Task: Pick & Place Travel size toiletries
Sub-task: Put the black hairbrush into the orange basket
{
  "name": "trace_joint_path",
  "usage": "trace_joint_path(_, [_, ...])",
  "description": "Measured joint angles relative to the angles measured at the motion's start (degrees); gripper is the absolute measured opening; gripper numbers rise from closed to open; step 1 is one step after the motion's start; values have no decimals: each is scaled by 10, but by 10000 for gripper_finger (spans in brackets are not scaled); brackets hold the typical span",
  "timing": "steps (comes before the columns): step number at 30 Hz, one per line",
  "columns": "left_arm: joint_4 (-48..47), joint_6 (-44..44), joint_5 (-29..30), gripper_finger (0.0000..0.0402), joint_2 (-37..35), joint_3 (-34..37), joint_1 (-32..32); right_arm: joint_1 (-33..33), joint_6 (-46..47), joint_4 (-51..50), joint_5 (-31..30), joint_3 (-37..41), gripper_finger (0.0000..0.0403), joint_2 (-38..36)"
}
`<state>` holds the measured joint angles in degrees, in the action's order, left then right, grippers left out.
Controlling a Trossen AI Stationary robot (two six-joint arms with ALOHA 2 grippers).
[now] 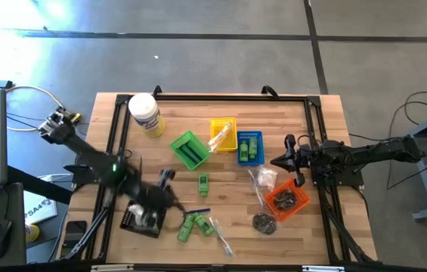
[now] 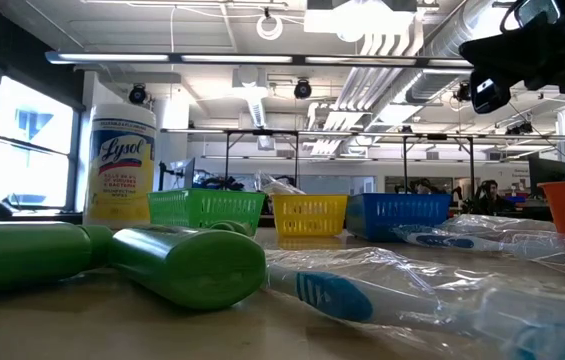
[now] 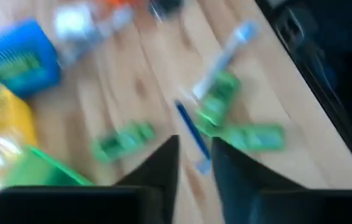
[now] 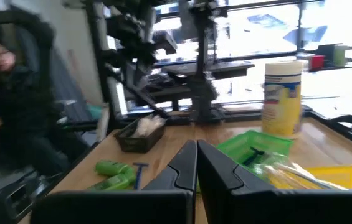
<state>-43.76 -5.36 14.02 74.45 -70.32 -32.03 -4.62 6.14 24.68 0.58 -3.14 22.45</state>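
Two green tubes (image 1: pixel 190 224), a blue stick (image 1: pixel 198 213) and a wrapped toothbrush (image 1: pixel 219 234) lie near the table's near edge. A small green bottle (image 1: pixel 203 181) lies mid-table. My left gripper (image 1: pixel 166 181) hovers beside the black tray (image 1: pixel 141 219). In its blurred wrist view the left gripper (image 3: pixel 194 149) is slightly open and empty above the blue stick (image 3: pixel 191 130) and green tubes (image 3: pixel 238 134). My right gripper (image 1: pixel 283 160) hangs in the air between the blue basket (image 1: pixel 249 147) and the orange basket (image 1: pixel 287 199). The right gripper (image 4: pixel 196 152) is shut and empty.
A white jar with a yellow label (image 1: pixel 145 115) stands at the far left. The green basket (image 1: pixel 189 149) and yellow basket (image 1: pixel 223 134) sit mid-table. White wrapped packets (image 1: pixel 262 178) and a dark round piece (image 1: pixel 264 222) lie by the orange basket. Black rails border the table's edges.
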Motion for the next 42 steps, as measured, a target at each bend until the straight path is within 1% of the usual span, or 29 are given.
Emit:
trace_joint_path(2, [46, 66, -41, 35, -23, 16, 51, 0, 4, 0, -21, 0, 4, 0])
trace_joint_path(3, [66, 94, -68, 18, -33, 26, 77, 0, 4, 0, -23, 0, 4, 0])
trace_joint_path(4, [88, 112, -91, 11, -45, 39, 103, 0, 3, -1, -22, 0, 4, 0])
trace_joint_path(6, [147, 142, -112, 11, -74, 71, 150, 0, 2, -2, -20, 0, 4, 0])
trace_joint_path(8, [217, 156, -114, 9, -110, 117, 191, 0, 3, -2, -22, 0, 4, 0])
trace_joint_path(10, [284, 168, -129, 3, -151, 178, 229, 0, 7, -1, -22, 0, 4, 0])
trace_joint_path(12, [328, 167, -158, 2, -198, 245, 265, 0, 11, 2, -21, 0, 4, -1])
trace_joint_path(16, [445, 139, -206, 1, -298, 375, 313, 0, 12, 1, -23, 0, 4, -1])
trace_joint_path(19, [523, 128, -216, 1, -345, 458, 337, 0, 12, 5, -53, 0, 4, 0])
trace_joint_path(22, [544, 124, -216, 0, -377, 508, 355, 0, -6, 5, -82, 0, 4, 0])
trace_joint_path(26, [546, 128, -197, 0, -386, 554, 368, 0, -33, 5, -84, 0, 4, 0])
trace_joint_path(28, [539, 144, -182, 0, -386, 572, 381, 0, -42, 5, -83, 0, 4, 0])
trace_joint_path(30, [544, 143, -182, 0, -386, 584, 400, 0, -49, 4, -78, 0, 4, 0])
trace_joint_path(34, [542, 125, -218, 0, -395, 607, 438, 0, -60, 4, -77, 0, 4, 0])
trace_joint_path(37, [546, 117, -253, 0, -409, 615, 460, 0, -52, 4, -75, 0, 4, 0])
trace_joint_path(42, [552, 149, -259, 0, -431, 635, 473, 0, -45, -5, -38, 0, 4, 2])
